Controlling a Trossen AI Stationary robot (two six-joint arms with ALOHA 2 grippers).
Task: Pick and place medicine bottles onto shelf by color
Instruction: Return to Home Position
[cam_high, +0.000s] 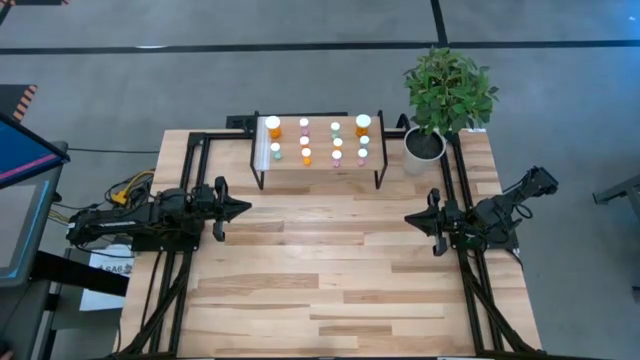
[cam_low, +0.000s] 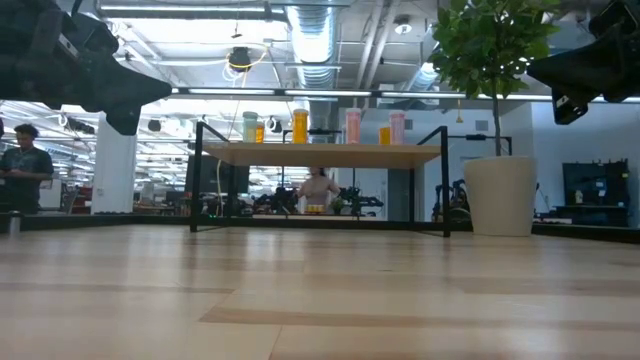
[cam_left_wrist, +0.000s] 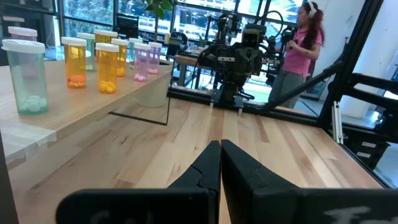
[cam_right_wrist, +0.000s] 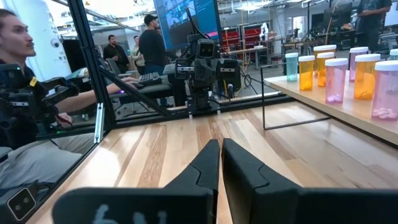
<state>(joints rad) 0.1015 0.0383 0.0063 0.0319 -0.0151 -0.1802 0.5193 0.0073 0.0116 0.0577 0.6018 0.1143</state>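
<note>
Several medicine bottles (cam_high: 305, 143): upright in rows on the shelf (cam_high: 320, 135) (12 o'clock edge of table (cam_high: 330, 290)).
Left gripper (cam_high: 243, 208): 9 o'clock, jaws together, raised.
Right gripper (cam_high: 410, 217): 3 o'clock, jaws together, raised.

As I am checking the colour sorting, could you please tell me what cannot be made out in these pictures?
High view: the bottles on the shelf are too small to tell every colour.
Low view: the front bottles hide most of those behind.
Right wrist view: the picture's edge cuts off part of the shelf.
Left gripper and right gripper, both shut, wait short of the shelf.
</note>
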